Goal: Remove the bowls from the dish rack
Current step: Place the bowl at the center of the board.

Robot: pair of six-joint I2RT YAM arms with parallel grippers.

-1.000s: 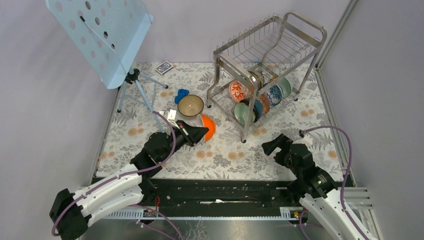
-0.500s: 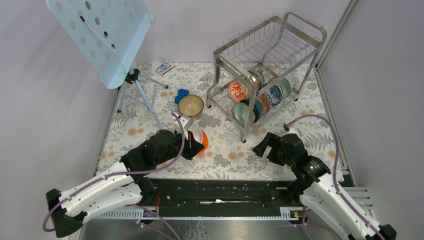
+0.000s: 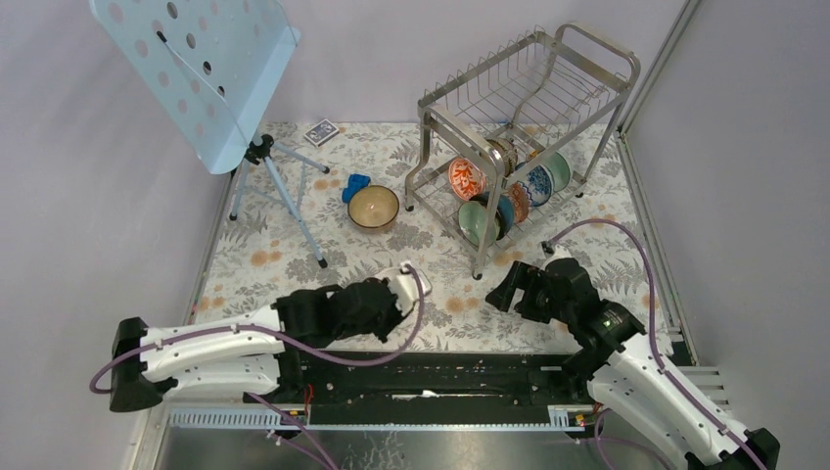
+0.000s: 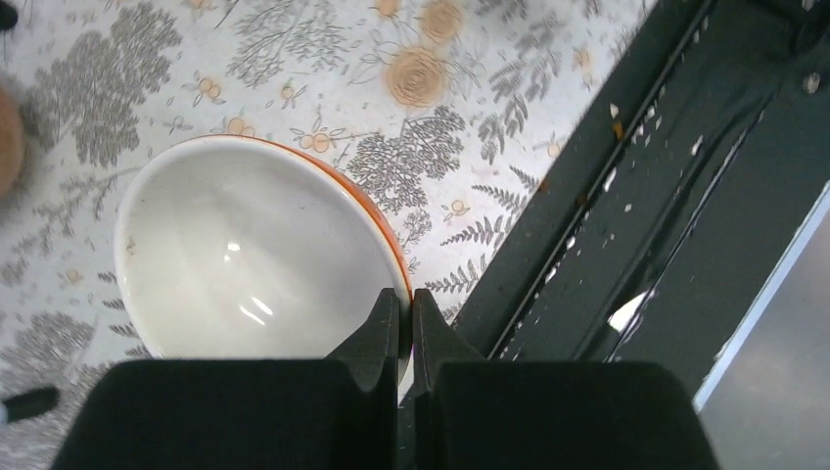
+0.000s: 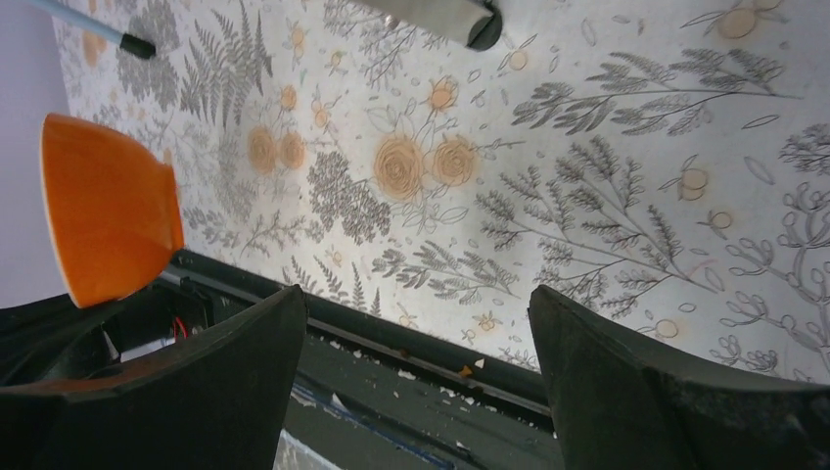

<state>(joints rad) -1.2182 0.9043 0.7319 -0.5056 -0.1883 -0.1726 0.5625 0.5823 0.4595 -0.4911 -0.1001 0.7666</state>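
Note:
The orange bowl (image 4: 245, 259), white inside, hangs just above the floral mat near the black front rail, and my left gripper (image 4: 406, 305) is shut on its rim. The right wrist view shows the same orange bowl (image 5: 108, 220) from outside. My right gripper (image 5: 416, 294) is open and holds nothing, low over the mat right of the left gripper (image 3: 394, 294). The dish rack (image 3: 529, 108) stands at the back right. Its lower tier holds an orange-red patterned bowl (image 3: 468, 178), a pale green bowl (image 3: 478, 220) and a blue-and-white bowl (image 3: 535, 184). A tan bowl (image 3: 373, 207) sits on the mat.
A pale blue music stand (image 3: 196, 69) on a tripod fills the back left. A card deck (image 3: 320, 131) and a small blue object (image 3: 355, 186) lie on the mat. The black rail (image 3: 440, 367) runs along the near edge. A rack leg (image 5: 440, 15) stands just ahead of the right gripper.
My left arm has carried the orange bowl toward the near edge. The right gripper has moved left toward the mat's middle, its fingers slightly narrower.

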